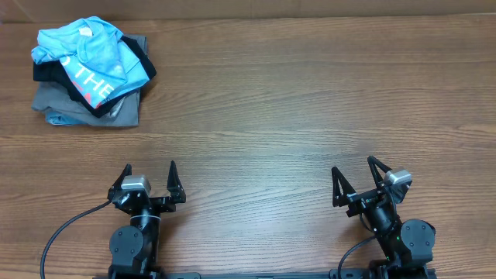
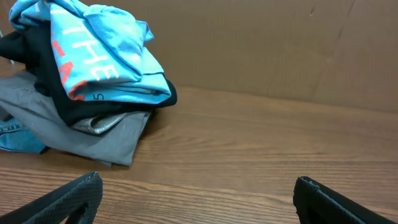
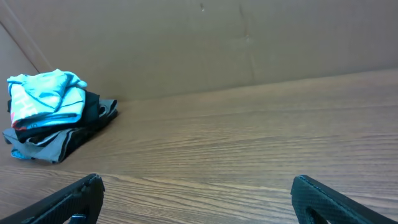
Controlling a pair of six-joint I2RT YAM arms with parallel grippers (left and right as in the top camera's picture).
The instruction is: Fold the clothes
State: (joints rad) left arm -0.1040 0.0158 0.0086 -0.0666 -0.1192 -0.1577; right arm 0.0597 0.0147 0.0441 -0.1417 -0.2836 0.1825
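Observation:
The clothes, a crumpled sky-blue T-shirt (image 1: 89, 53) with white and red lettering, lie on top of a pile at the table's far left corner. The same blue shirt (image 2: 102, 50) fills the upper left of the left wrist view and appears small at the left as the shirt (image 3: 46, 96) in the right wrist view. My left gripper (image 1: 149, 172) rests open near the front edge, well short of the pile. Open too is my right gripper (image 1: 353, 167), at the front right with nothing between its fingers.
Under the blue shirt lie a black shirt (image 1: 136, 58) and grey folded garments (image 1: 77, 107), with a bit of blue denim (image 2: 18, 138) at the bottom. A brown cardboard wall (image 3: 217, 43) stands behind the wooden table (image 1: 310, 101).

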